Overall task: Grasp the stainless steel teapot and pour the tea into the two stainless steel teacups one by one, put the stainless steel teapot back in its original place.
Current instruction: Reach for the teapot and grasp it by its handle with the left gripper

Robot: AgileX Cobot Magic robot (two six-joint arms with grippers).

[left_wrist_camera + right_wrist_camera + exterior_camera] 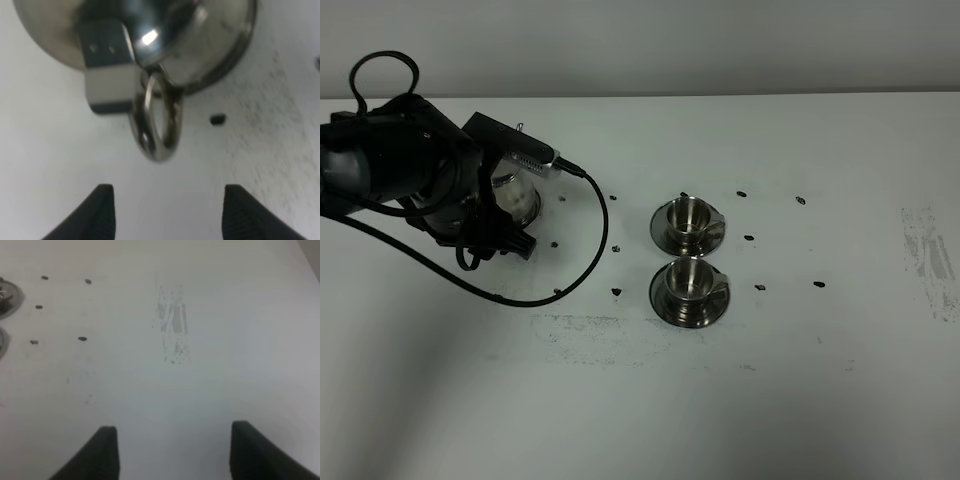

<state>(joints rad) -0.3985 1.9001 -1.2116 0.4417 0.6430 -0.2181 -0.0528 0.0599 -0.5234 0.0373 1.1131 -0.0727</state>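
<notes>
The stainless steel teapot stands at the left of the table, largely covered by my left arm. In the left wrist view its shiny body and loop handle fill the upper part. My left gripper is open, and the handle lies just ahead of the gap between its fingertips without touching them. The two stainless steel teacups on saucers stand mid-table, one farther and one nearer. No tea is visible. My right gripper is open and empty over bare table.
The white table carries small dark marks around the cups and scuffed grey patches. A black cable loops from my left arm across the table. Saucer rims show at the edge of the right wrist view.
</notes>
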